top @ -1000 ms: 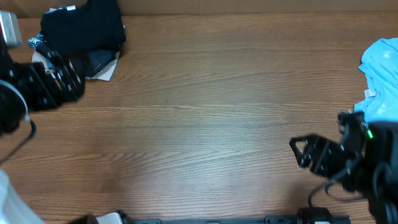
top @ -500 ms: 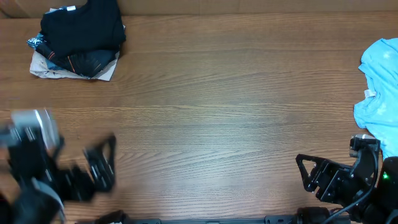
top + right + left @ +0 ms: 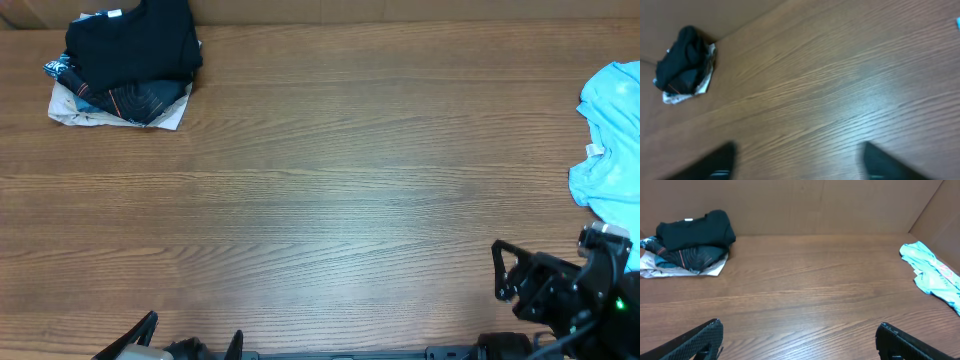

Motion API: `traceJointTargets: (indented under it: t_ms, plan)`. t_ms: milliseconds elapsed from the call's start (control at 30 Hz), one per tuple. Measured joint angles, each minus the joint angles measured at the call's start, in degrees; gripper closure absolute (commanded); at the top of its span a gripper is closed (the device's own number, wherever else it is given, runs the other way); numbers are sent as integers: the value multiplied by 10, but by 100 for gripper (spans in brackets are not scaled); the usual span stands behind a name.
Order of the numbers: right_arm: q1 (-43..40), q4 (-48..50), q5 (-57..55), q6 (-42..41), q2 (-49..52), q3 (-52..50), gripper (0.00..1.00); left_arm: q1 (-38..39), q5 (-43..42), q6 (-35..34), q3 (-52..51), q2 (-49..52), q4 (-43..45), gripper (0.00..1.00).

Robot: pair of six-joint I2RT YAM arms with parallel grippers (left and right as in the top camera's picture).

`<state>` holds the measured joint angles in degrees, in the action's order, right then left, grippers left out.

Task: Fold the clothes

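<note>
A folded black shirt (image 3: 132,42) with a small white neck label lies on top of a pile of folded clothes at the table's far left corner; it also shows in the left wrist view (image 3: 695,231) and the right wrist view (image 3: 680,60). A crumpled light blue T-shirt (image 3: 612,130) lies at the right edge, also in the left wrist view (image 3: 932,275). My left gripper (image 3: 799,337) is open and empty at the front left edge, its fingertips just showing in the overhead view (image 3: 190,345). My right gripper (image 3: 503,275) is open and empty at the front right, its fingers also in the right wrist view (image 3: 797,160).
The pile under the black shirt holds dark patterned cloth (image 3: 145,100) and white fabric (image 3: 75,108). A brown cardboard wall (image 3: 800,205) stands along the back and right side of the wooden table (image 3: 330,190).
My left arm has swept from the clothes pile at the far left down to the front edge, nearly out of the overhead view. My right arm has drawn back toward the front right corner.
</note>
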<state>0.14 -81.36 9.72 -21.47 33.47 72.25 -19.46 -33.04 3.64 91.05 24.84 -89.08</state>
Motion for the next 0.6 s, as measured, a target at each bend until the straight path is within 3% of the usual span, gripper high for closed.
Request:
traceJointTargets:
  t_ms: [600]
  plan:
    - [0, 19, -10, -36, 2, -23, 0, 0, 0, 0, -11, 0, -8, 0]
